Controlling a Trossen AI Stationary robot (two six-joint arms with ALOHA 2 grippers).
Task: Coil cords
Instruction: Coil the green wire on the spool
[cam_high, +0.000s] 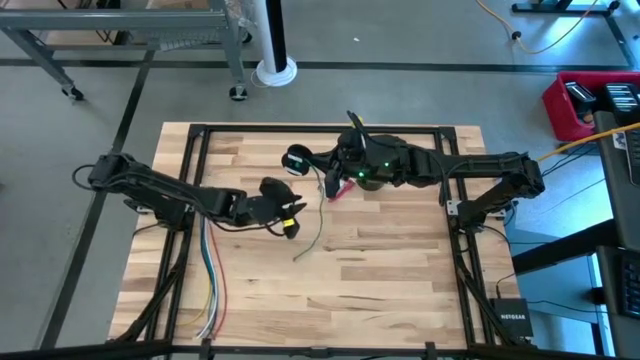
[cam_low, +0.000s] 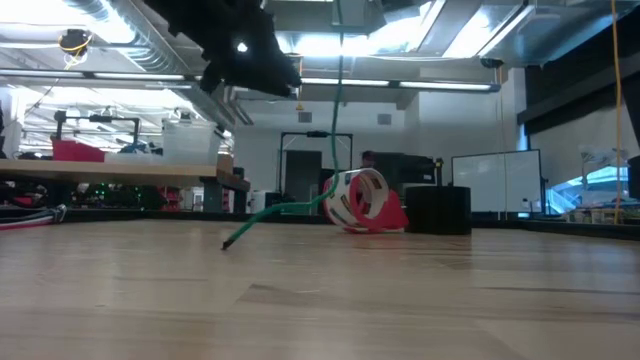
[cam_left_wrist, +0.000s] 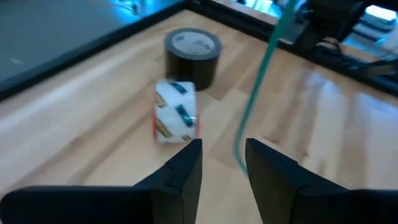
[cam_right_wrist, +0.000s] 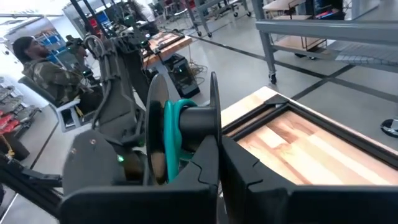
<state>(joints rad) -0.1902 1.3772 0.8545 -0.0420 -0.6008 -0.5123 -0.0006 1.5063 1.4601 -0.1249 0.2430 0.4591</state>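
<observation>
Hanging from the right gripper (cam_high: 345, 160) clamped on its spool, cord (cam_high: 318, 222) trailing mid-worktop, left gripper (cam_high: 290, 218) slightly parted, empty.

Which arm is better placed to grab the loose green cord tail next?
Left, probably. The left gripper is open with the cord hanging just beyond its fingertips. The right gripper is up at the spool where the cord is wound, away from the tail.

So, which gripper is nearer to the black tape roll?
Left. The right gripper is up high, away from the black tape roll; the left gripper is nearer, toward the table's middle.
</observation>
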